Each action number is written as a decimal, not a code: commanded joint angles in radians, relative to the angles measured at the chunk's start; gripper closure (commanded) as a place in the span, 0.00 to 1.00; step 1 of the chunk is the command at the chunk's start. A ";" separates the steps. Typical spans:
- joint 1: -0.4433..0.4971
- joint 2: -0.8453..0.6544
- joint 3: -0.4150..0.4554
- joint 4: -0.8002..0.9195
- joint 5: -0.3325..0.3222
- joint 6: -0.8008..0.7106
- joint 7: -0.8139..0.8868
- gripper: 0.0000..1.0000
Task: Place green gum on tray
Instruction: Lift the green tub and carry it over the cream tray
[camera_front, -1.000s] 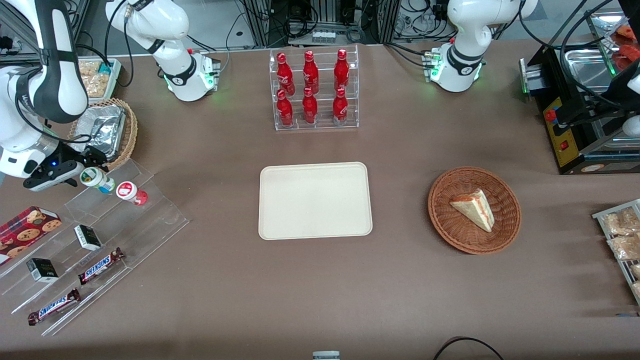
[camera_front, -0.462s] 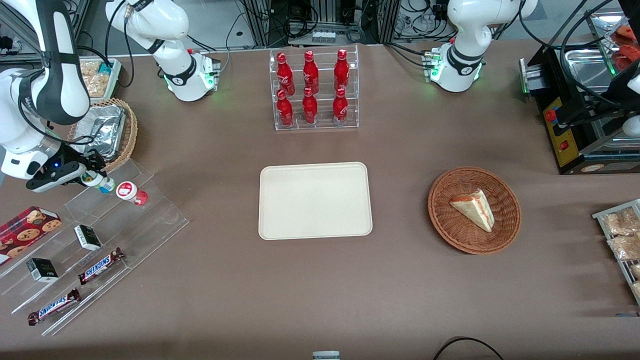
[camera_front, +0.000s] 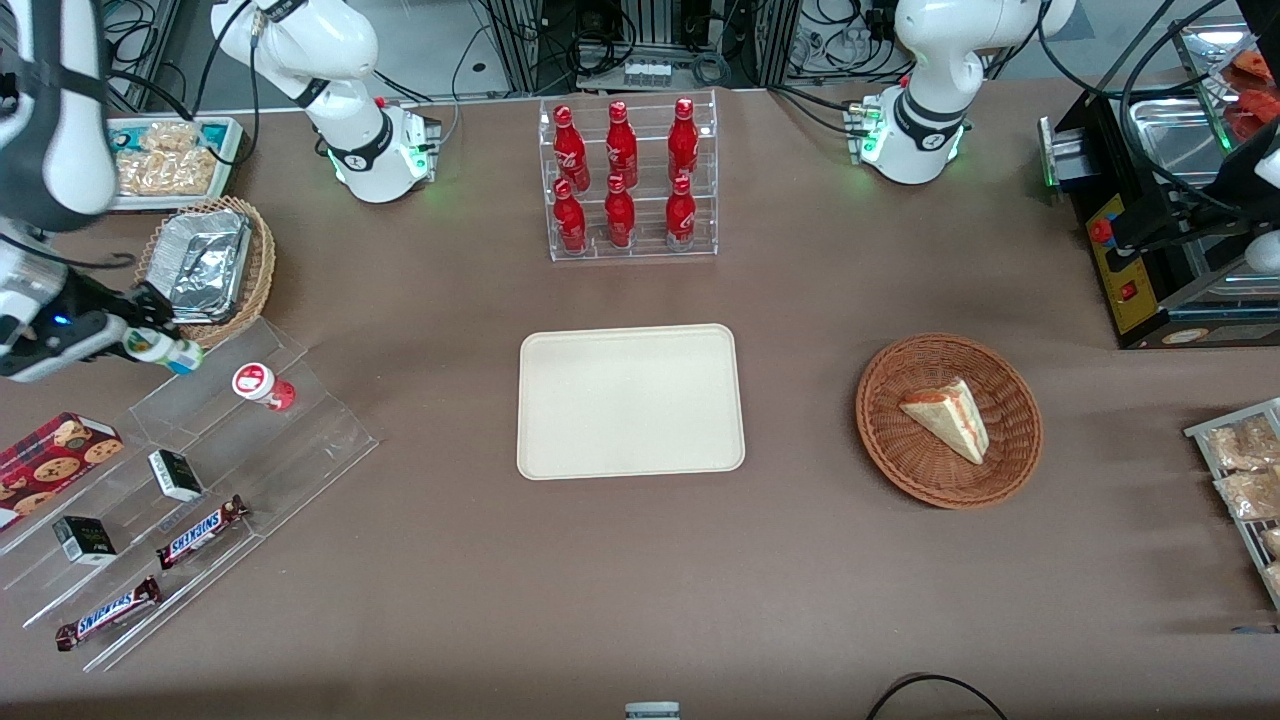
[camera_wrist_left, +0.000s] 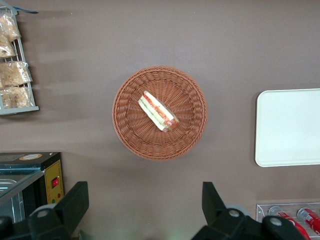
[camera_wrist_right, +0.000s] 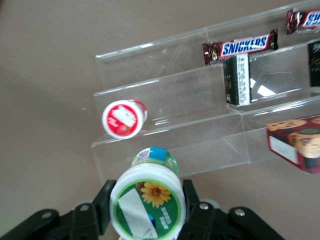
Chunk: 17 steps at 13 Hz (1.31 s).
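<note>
A brown cloth covers the table (camera_front: 480, 560). The cream tray (camera_front: 630, 400) lies flat in its middle, with bare cloth around all four edges. At about 9 o'clock from the tray, toward the working arm's end, the gripper (camera_front: 150, 338) (camera_wrist_right: 146, 200) hangs above the top step of the clear acrylic display steps (camera_front: 200, 470); its jaws are closed on the green gum (camera_front: 160, 347) (camera_wrist_right: 147, 205), lifted off the step. The red gum bottle (camera_front: 262, 385) (camera_wrist_right: 123, 118) stands apart, on the next step down. Snickers bars (camera_front: 200, 530) lie on lower steps. The rack of red bottles (camera_front: 628, 180) stands at 12 o'clock from the tray, the wicker basket with a sandwich (camera_front: 948, 420) (camera_wrist_left: 159, 111) at 3 o'clock. A foil-lined basket (camera_front: 205, 262) sits near the gripper, farther from the front camera.
</note>
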 joint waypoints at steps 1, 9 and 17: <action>0.074 0.017 0.011 0.171 -0.003 -0.171 0.078 1.00; 0.557 0.081 0.011 0.253 0.014 -0.260 0.849 1.00; 0.924 0.543 0.011 0.491 0.012 0.033 1.541 1.00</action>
